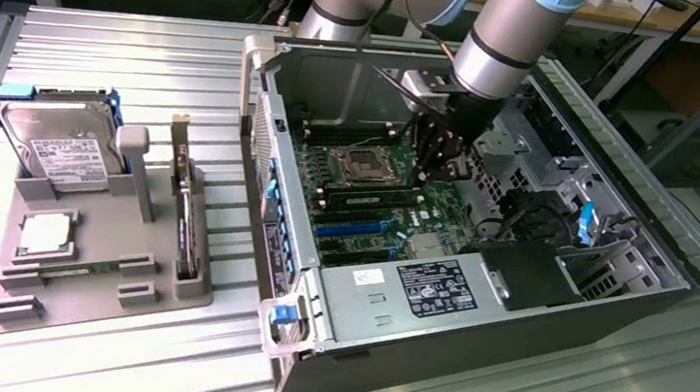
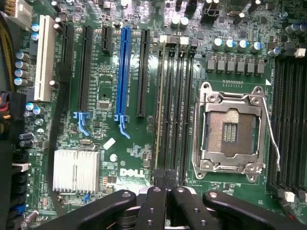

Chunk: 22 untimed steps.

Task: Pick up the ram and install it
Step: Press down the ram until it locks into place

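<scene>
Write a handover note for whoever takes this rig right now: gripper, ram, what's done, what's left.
Gripper: jaws shut, low over the motherboard.
Ram: on edge in a slot, the one furthest from the socket in the bank beside it, one end just off the tips of the jaws.
Done: ram is off the tray and in a slot.
Left: cannot tell whether it is fully seated or latched, or whether the jaws touch it.
</scene>
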Available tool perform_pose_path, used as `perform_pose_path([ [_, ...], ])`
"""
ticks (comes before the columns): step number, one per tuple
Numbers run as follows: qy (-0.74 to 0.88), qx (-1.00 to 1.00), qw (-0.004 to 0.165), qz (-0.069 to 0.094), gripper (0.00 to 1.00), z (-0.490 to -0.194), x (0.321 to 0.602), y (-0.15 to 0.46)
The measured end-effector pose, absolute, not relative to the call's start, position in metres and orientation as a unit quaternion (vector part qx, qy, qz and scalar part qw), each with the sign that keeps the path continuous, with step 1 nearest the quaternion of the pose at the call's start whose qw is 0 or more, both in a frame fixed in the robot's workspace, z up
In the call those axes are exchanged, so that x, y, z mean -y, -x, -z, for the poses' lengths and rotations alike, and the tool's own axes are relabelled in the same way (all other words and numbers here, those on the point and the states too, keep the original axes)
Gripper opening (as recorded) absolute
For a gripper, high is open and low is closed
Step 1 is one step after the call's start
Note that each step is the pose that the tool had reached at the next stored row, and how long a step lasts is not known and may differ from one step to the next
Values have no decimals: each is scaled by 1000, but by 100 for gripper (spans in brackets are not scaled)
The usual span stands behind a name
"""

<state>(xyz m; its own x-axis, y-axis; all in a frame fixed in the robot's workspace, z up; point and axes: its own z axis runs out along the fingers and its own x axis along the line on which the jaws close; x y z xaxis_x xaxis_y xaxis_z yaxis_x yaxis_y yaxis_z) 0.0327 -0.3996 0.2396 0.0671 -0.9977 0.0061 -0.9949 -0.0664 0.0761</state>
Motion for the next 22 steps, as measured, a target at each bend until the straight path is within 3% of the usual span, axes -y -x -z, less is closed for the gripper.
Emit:
perform_pose_path([
  [6, -730, 683, 32, 22, 10, -230, 402, -33],
  [9, -730, 683, 31, 23, 10, -241, 402, -30],
  [22, -730, 683, 29, 15, 10, -249, 402, 44],
])
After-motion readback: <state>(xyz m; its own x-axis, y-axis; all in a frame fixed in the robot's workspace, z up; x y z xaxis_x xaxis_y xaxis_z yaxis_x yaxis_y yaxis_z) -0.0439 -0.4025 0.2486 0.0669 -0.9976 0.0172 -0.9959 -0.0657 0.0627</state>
